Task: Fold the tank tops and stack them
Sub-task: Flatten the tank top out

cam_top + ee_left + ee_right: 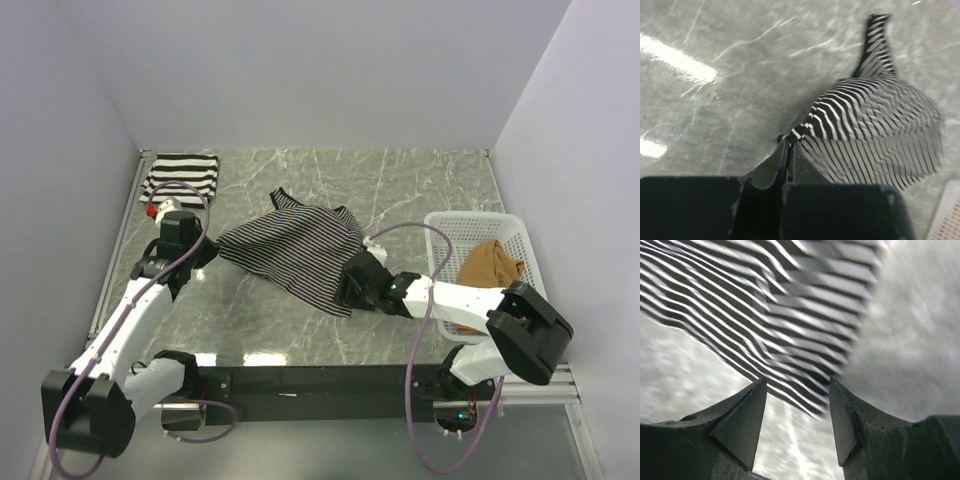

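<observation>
The thin-striped tank top (295, 250) lies spread on the marble table's middle. My left gripper (207, 248) is shut on its left corner; in the left wrist view the fingers (788, 150) pinch the dark-trimmed edge of the top (875, 130). My right gripper (350, 290) is open at the top's lower right edge; in the right wrist view the striped fabric (780, 315) lies just ahead of the spread fingertips (796, 390). The wide-striped tank top (183, 177) lies folded at the back left. The tan-brown top (492, 268) is bunched in the basket.
A white lattice basket (450, 228) stands at the right, next to the right arm. A small red and white object (153, 211) is mounted on my left gripper. Walls close in the table on three sides.
</observation>
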Available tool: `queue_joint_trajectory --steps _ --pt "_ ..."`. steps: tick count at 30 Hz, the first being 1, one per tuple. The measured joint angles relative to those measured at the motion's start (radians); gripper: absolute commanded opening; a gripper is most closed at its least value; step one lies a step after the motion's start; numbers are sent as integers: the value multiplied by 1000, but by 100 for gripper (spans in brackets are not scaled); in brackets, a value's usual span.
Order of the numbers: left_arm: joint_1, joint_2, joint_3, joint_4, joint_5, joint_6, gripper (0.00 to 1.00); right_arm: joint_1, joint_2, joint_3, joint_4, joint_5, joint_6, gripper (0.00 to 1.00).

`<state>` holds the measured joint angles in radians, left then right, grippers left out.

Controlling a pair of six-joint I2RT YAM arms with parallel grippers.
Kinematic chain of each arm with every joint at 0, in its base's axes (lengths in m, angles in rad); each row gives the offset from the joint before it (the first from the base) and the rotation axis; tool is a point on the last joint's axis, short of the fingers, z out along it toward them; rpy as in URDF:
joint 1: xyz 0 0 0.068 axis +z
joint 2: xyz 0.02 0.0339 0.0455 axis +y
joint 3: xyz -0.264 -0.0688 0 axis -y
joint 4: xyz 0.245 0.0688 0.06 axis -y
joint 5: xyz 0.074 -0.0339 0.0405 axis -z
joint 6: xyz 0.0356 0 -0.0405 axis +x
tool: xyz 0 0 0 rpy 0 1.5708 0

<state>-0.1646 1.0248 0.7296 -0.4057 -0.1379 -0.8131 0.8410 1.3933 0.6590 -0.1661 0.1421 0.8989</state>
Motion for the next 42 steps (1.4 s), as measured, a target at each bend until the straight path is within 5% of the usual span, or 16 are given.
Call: queue_joint_trajectory --steps 8,14,19,25,28,33,37,42 --pt "2 -50 -10 52 22 -2 0 47 -126 -114 -110 31 82 58" --pt "2 -50 -17 62 41 -1 0 50 -87 -96 -112 41 110 46" --pt "2 -55 -17 64 51 0 0 71 -37 -61 -105 57 123 46" --pt "2 -64 -17 65 69 9 0 101 28 -17 -99 84 136 29" --pt "2 -71 -17 66 89 18 0 109 42 -11 -99 96 139 0" --pt "2 -97 5 50 137 48 0 110 8 27 -224 136 129 0" --pt "2 -111 122 7 174 70 1 81 -166 171 -435 207 71 0" --pt "2 -146 355 -34 222 79 1 -3 -380 557 -542 275 -48 0"
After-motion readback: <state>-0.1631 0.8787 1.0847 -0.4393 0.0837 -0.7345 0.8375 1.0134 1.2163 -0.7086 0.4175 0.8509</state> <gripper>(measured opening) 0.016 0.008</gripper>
